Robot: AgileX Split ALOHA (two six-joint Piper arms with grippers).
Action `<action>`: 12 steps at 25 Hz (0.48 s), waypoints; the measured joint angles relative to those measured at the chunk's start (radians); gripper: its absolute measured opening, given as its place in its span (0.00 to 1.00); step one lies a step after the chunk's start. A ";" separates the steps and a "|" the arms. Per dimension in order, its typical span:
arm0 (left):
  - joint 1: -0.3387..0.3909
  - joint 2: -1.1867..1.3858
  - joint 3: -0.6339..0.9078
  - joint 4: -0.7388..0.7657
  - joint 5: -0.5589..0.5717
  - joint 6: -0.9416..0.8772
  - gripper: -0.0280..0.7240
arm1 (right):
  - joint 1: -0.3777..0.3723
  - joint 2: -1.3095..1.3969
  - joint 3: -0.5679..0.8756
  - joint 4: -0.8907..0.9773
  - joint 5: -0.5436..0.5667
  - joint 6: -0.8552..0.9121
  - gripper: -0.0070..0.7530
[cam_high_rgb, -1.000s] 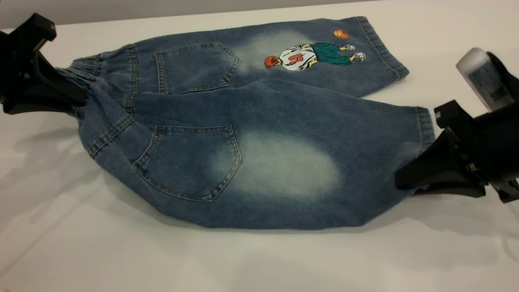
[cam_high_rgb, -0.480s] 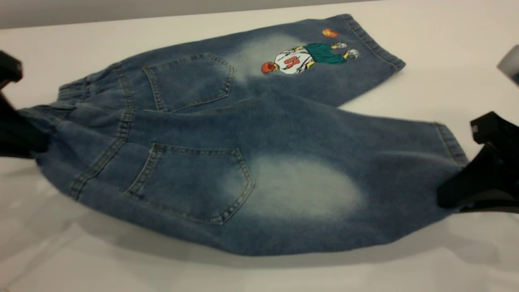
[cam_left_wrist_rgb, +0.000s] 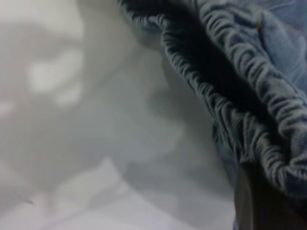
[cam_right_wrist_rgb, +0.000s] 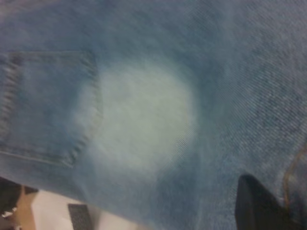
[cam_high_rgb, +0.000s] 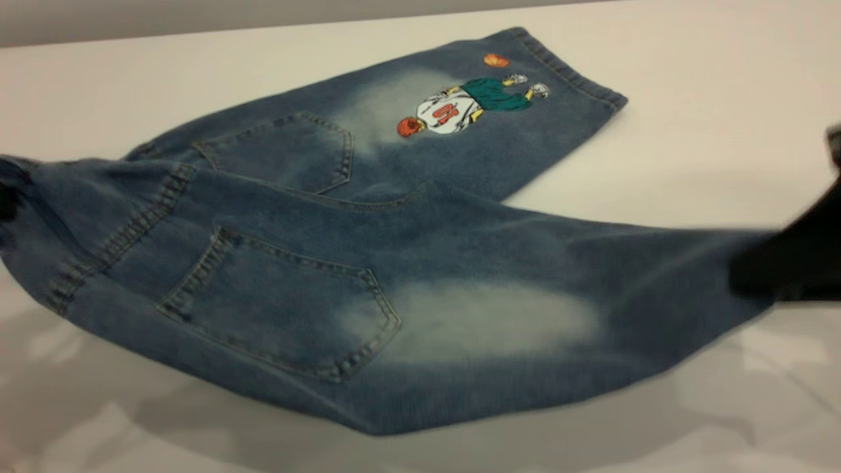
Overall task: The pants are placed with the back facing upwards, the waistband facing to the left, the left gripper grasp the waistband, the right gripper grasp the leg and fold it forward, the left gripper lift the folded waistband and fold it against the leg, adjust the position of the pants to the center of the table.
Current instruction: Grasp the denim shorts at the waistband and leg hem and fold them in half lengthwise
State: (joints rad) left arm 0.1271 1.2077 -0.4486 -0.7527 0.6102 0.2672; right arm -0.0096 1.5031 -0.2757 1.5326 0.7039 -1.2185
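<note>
Blue denim pants (cam_high_rgb: 368, 263) lie back side up, with two back pockets and a basketball-player print (cam_high_rgb: 460, 105) on the far leg. The near half hangs off the table, stretched between both arms. At the far left edge my left gripper (cam_high_rgb: 5, 197) is shut on the elastic waistband (cam_left_wrist_rgb: 268, 120), with one dark finger (cam_left_wrist_rgb: 259, 201) under the gathered cloth. On the right, my right gripper (cam_high_rgb: 746, 276) is shut on the near leg's hem. Its dark finger (cam_right_wrist_rgb: 259, 206) presses the denim beside the faded patch (cam_right_wrist_rgb: 144, 115).
The white table (cam_high_rgb: 690, 131) spreads around the pants, and its back edge meets a grey wall strip. The far leg still rests on the tabletop. A shadow lies under the lifted denim near the front.
Both grippers have risen and drawn apart, lifting the waistband and near leg off the table. The far leg with the print has slid left.
</note>
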 joint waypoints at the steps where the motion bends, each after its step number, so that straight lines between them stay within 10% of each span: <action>1: 0.000 -0.029 0.000 0.000 -0.002 -0.021 0.15 | 0.000 -0.026 -0.014 -0.023 0.003 0.033 0.04; 12: 0.000 -0.114 -0.002 -0.011 -0.108 -0.158 0.15 | 0.000 -0.069 -0.323 -0.271 0.001 0.373 0.04</action>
State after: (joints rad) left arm 0.1271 1.0938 -0.4503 -0.7642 0.5022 0.1094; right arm -0.0096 1.4344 -0.5988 1.2618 0.7048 -0.8460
